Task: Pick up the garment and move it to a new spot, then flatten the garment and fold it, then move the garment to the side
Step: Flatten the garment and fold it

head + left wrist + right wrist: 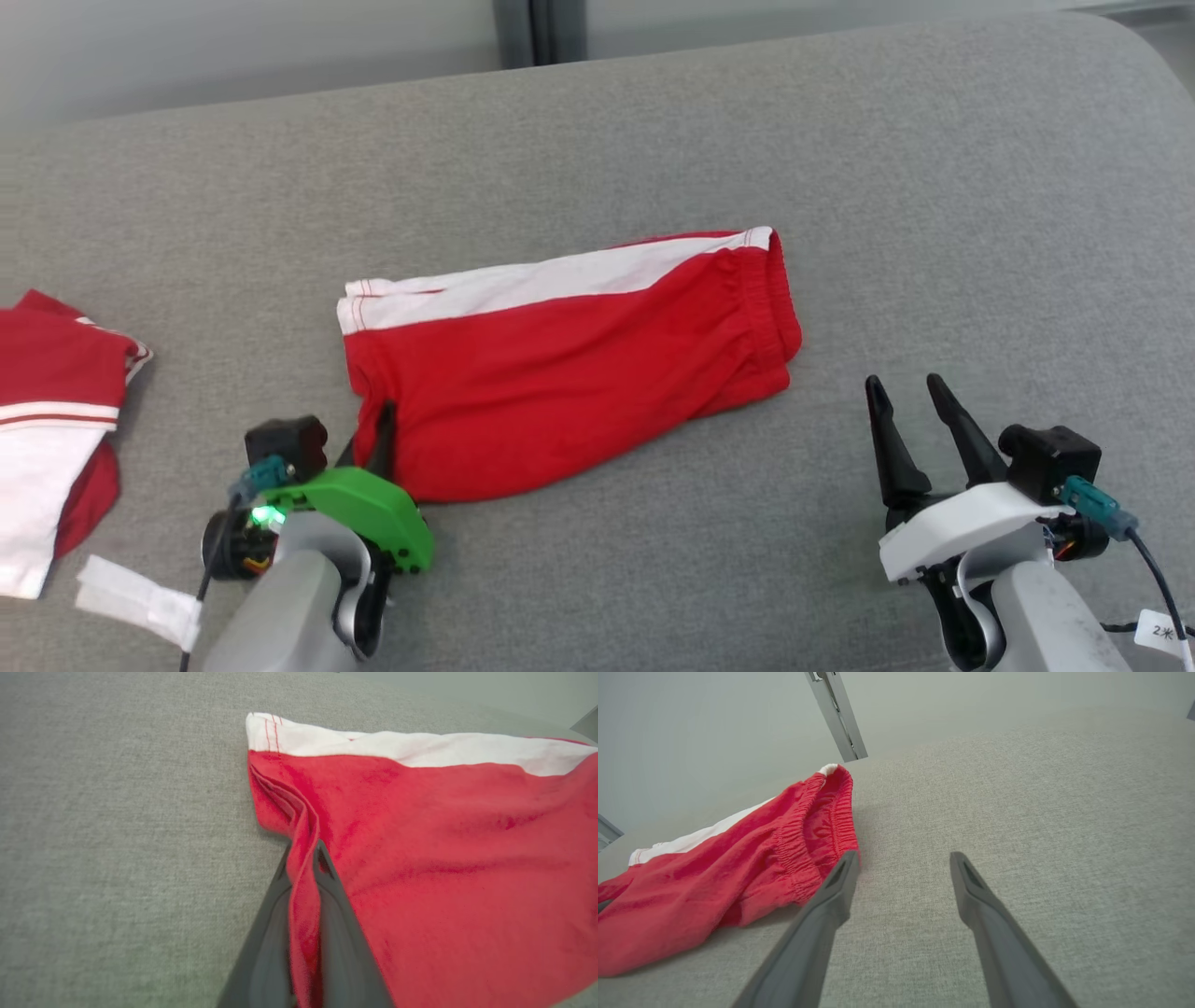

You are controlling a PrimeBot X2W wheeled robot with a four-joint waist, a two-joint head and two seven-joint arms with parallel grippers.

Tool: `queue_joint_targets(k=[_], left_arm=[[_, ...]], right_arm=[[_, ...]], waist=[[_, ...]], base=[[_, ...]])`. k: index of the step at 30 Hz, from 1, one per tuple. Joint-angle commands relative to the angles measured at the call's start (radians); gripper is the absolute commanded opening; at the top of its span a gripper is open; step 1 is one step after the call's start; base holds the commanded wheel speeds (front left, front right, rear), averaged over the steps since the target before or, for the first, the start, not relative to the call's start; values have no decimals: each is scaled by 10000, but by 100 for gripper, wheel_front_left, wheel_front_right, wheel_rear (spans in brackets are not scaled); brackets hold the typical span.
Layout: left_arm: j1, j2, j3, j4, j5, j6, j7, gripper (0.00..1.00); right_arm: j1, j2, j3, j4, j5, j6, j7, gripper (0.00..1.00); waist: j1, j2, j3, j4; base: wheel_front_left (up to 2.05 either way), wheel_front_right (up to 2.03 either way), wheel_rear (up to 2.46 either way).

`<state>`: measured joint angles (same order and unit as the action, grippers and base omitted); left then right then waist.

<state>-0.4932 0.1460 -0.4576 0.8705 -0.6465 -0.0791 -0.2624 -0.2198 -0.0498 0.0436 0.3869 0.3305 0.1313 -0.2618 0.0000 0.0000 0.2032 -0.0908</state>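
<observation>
The garment [569,359] is a pair of red shorts with a white side stripe, folded lengthwise and lying across the middle of the grey surface. Its elastic waistband points right and its leg hem points left. My left gripper [373,431] is shut on the garment's near-left hem corner; in the left wrist view a pinched ridge of the red garment [420,858] runs between the two dark fingers [336,914]. My right gripper [906,397] stands open and holds nothing, a little to the right of the waistband [822,826], near the front edge.
A second red and white garment [51,411] lies crumpled at the far left. A white label strip [135,597] lies near the front left edge. The grey surface [980,233] is bare to the right and behind, with a pale wall beyond.
</observation>
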Motion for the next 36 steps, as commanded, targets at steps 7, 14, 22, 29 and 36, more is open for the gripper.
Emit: queue_joint_targets(k=[7,14,22,29,36], left_arm=[[1553,-337,1098,-1922,1234,704,-32,100],[2301,-805,1734,-3083,2292,453,-21,100],[2383,-933,1983,-3106,2651,133,-21,100],[2144,-944,1858,-3372,2413,110,-22,100],[2148,-938,1818,-3574,2452,266,-22,100]], right_arm=[[-152,-114,306,-34,-658,-12,-46,100],[-1546,-137,795,1201,-1777,-13,-46,100],[-2540,-58,-246,3744,-2887,-13,-46,100],[-2779,9,633,4933,-1494,-2,28,87],[-2422,-22,1298,4281,-71,8,23,0]], waist=[[0,0,-484,918],[0,0,-260,1631],[0,0,61,2119],[0,0,446,2212],[0,0,420,1992]], base=[[0,0,0],[0,0,0],[0,0,0],[0,0,0],[0,0,0]])
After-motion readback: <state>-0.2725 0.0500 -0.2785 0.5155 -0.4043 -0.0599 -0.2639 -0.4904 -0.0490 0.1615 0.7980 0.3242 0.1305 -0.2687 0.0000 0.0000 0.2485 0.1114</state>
